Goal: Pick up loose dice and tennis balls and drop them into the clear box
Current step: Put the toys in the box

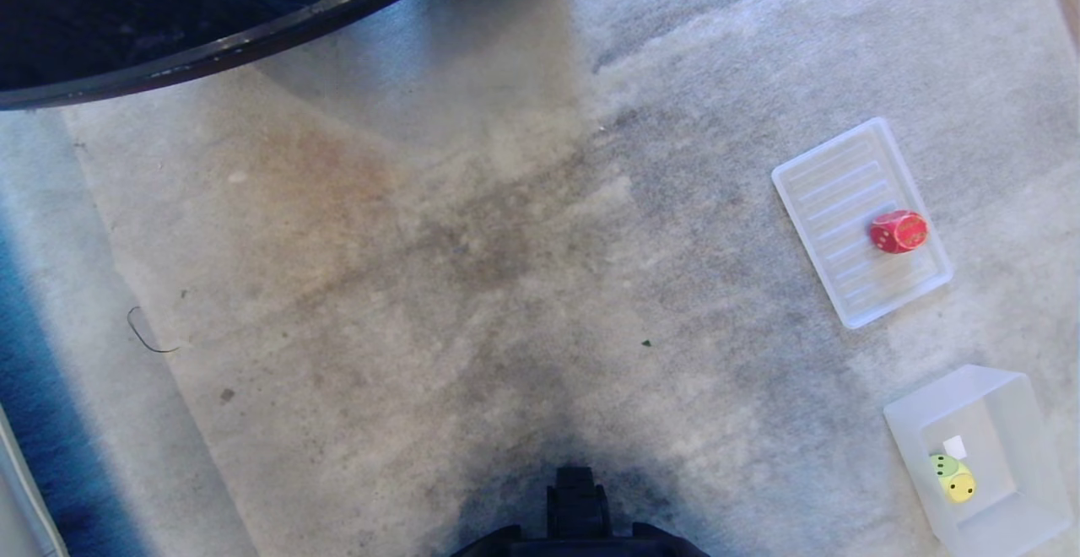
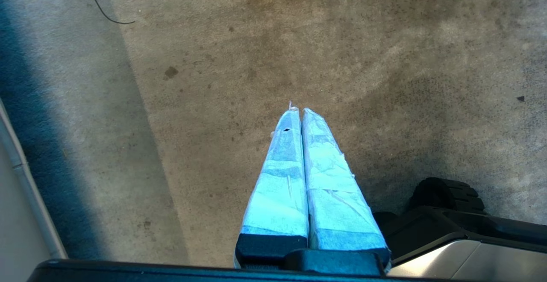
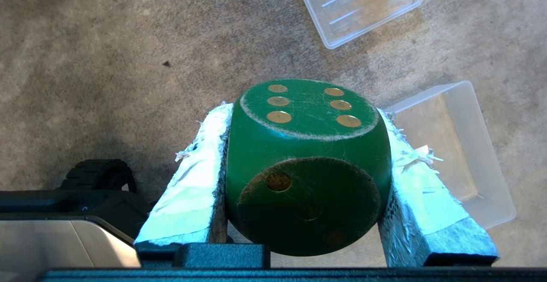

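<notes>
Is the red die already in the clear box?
No. The red die sits on the ribbed tray, apart from the clear box.

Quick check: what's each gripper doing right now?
Left gripper: shut, empty, over bare carpet.
Right gripper: shut on the dark green die.

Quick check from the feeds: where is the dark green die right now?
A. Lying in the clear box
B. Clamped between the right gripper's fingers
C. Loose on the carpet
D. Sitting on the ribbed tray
B. The right wrist view shows the dark green die squeezed between the right gripper's taped fingers, above the carpet beside the clear box; the ribbed tray holds only the red die.
</notes>
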Robot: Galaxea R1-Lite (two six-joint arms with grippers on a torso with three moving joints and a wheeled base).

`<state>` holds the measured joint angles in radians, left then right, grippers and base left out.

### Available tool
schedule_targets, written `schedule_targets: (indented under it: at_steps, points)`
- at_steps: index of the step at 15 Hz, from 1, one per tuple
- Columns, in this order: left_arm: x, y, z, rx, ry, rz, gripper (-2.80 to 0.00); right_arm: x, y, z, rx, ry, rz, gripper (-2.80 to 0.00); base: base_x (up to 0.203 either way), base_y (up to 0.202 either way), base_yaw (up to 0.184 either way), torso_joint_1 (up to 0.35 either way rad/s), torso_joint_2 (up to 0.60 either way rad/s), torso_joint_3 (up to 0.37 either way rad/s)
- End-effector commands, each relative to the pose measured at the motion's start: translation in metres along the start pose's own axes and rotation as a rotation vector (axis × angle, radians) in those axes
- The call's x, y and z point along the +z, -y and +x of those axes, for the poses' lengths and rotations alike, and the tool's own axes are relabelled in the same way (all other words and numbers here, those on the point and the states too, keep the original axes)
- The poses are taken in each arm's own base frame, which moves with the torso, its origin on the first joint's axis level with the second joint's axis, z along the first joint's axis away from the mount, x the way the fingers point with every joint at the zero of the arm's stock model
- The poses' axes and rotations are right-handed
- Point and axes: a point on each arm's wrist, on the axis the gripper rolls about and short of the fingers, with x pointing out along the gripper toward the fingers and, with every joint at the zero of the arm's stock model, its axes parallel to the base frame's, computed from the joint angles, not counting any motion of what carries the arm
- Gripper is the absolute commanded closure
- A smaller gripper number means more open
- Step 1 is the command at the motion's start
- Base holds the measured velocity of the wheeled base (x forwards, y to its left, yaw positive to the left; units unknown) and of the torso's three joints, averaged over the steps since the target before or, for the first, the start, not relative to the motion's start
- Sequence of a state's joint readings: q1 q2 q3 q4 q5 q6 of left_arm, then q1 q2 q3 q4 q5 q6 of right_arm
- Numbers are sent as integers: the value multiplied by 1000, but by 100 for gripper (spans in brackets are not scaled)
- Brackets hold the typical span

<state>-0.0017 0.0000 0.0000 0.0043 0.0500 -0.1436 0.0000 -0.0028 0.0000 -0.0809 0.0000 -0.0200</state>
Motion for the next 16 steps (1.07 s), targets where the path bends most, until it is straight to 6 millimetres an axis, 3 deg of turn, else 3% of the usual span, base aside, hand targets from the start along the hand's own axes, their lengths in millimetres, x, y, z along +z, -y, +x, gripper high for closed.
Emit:
schedule_targets:
  at_steps: [1, 7, 16]
  points:
    - [0, 0, 0, 1, 0, 0, 0, -9, 0, 2, 2, -33, 2, 0, 0, 0, 0, 0, 0, 0]
    - [0, 0, 0, -1, 0, 1, 0, -9, 0, 2, -3, -32, 21, 0, -1, 0, -10, 0, 0, 0]
    - [0, 0, 0, 1, 0, -2, 0, -9, 0, 2, -3, -32, 25, 0, 0, 7, -142, 1, 2, 2]
